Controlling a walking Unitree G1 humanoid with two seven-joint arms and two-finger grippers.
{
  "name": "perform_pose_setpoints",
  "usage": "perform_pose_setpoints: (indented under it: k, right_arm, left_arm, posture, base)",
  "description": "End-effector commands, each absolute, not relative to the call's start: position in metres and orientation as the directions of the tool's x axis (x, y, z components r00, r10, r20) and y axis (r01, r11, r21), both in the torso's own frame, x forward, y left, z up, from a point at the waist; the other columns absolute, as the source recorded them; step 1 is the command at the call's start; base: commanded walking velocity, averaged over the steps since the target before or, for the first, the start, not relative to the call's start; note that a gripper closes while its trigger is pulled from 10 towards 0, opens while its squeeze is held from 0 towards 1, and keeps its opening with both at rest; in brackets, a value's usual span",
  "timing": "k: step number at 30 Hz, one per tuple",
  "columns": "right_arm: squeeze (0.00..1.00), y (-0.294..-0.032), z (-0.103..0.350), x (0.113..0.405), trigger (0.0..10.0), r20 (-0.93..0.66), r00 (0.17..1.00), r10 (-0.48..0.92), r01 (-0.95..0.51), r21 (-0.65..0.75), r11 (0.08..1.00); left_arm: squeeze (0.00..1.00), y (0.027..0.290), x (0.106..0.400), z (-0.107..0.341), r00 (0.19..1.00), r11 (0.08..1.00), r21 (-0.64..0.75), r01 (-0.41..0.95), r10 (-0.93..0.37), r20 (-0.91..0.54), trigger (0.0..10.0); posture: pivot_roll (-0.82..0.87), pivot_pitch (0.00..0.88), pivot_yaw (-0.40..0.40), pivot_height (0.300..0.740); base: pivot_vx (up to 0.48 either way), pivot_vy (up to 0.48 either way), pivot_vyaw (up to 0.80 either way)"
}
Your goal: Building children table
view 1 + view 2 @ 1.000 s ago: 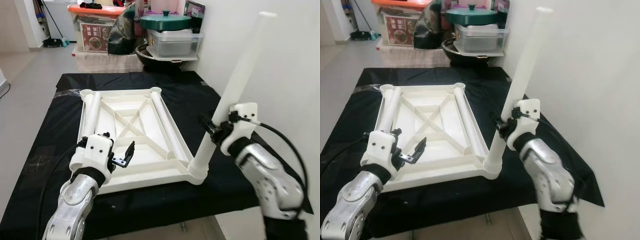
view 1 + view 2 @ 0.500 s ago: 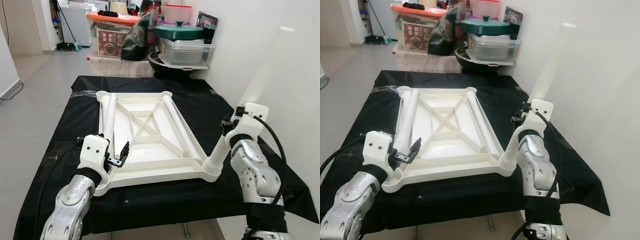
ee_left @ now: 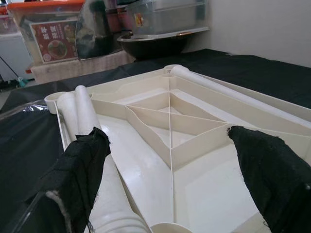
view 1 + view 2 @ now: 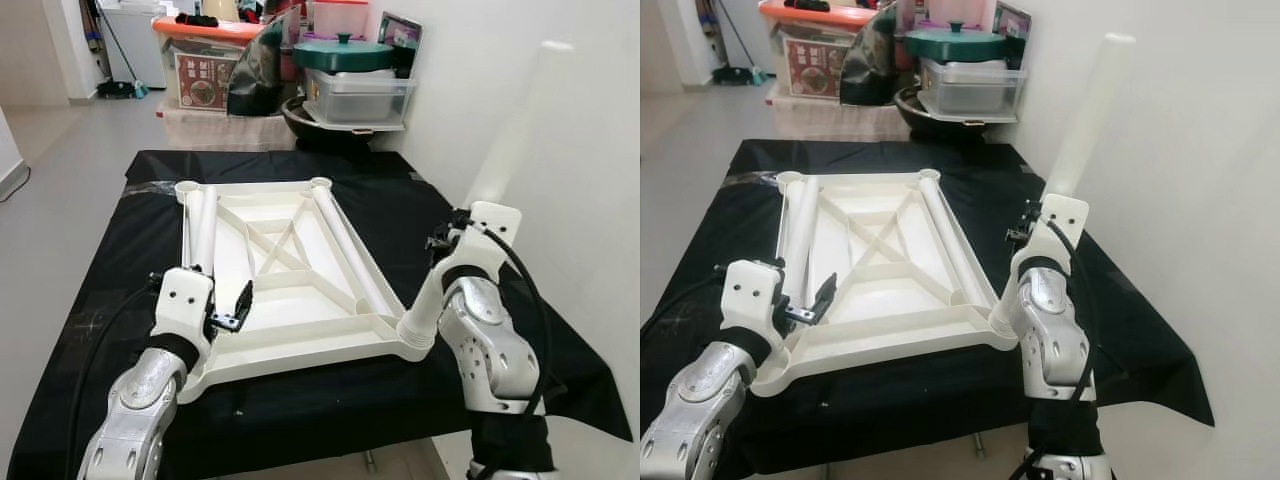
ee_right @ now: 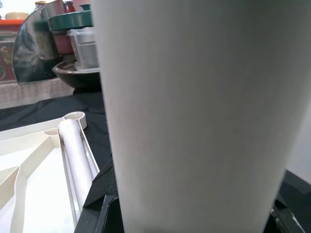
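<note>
A white plastic tabletop (image 4: 300, 352) lies upside down on a table draped in black cloth (image 4: 110, 260). One white leg (image 4: 512, 150) stands tilted in the socket at the near right corner. My right gripper (image 4: 446, 246) is shut on its lower part, and the leg (image 5: 194, 116) looms close in the right wrist view. Three loose legs lie inside the tabletop, two along the left side (image 4: 205, 225) and one along the right side (image 4: 350, 255). My left gripper (image 3: 170, 160) is open just above the near left part of the tabletop, with nothing between its fingers (image 3: 77, 170).
Beyond the table stand an orange-lidded bin (image 4: 200, 60), a green pot on a clear box (image 4: 350, 55) and a black wok (image 4: 320, 120). A white wall (image 4: 590, 200) runs close along the right. Grey floor (image 4: 60, 170) lies to the left.
The whole picture has shifted with my head. The right gripper stays shut on the upright leg and the left gripper stays open over the near left of the tabletop.
</note>
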State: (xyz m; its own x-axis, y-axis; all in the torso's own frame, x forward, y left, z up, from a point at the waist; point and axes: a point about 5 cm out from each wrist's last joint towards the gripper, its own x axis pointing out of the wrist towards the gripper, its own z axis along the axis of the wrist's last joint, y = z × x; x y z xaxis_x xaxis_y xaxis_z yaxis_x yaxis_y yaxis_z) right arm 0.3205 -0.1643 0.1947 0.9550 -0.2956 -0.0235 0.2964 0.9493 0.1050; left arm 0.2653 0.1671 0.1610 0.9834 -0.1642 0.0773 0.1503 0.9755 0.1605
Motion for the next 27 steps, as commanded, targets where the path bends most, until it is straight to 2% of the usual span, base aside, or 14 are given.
perform_pose_setpoints:
  k: [1, 3, 7, 27]
  right_arm:
    - [0.0, -0.1704, 0.1558, 0.316, 10.0, -0.199, 0.923, -0.329, 0.346, 0.058, 0.936]
    - [0.0, -0.1694, 0.1552, 0.3151, 10.0, -0.221, 0.917, -0.331, 0.353, 0.065, 0.934]
    - [0.0, -0.1697, 0.1581, 0.3128, 10.0, -0.25, 0.882, -0.4, 0.409, -0.018, 0.913]
    - [0.0, -0.1757, 0.158, 0.3095, 10.0, -0.284, 0.866, -0.412, 0.448, 0.073, 0.891]
  left_arm:
    - [0.0, 0.1668, 0.2681, 0.159, 0.985, 0.974, 0.167, 0.15, -0.162, 0.061, 10.0]
    - [0.0, 0.1667, 0.2685, 0.1592, 0.985, 0.974, 0.167, 0.15, -0.162, 0.062, 10.0]
    - [0.0, 0.1661, 0.2695, 0.1588, 0.985, 0.975, 0.166, 0.148, -0.16, 0.063, 10.0]
    - [0.0, 0.1644, 0.2727, 0.1577, 0.983, 0.973, 0.172, 0.157, -0.17, 0.064, 10.0]
  posture:
    - [0.02, 0.0, -0.073, 0.74]
    - [0.02, 0.0, -0.073, 0.74]
    - [0.02, 0.0, -0.073, 0.74]
    - [0.02, 0.0, -0.066, 0.74]
  base:
    - [0.0, 0.0, 0.0]
    - [0.0, 0.0, 0.0]
    - [0.0, 0.0, 0.0]
    - [0.0, 0.0, 0.0]
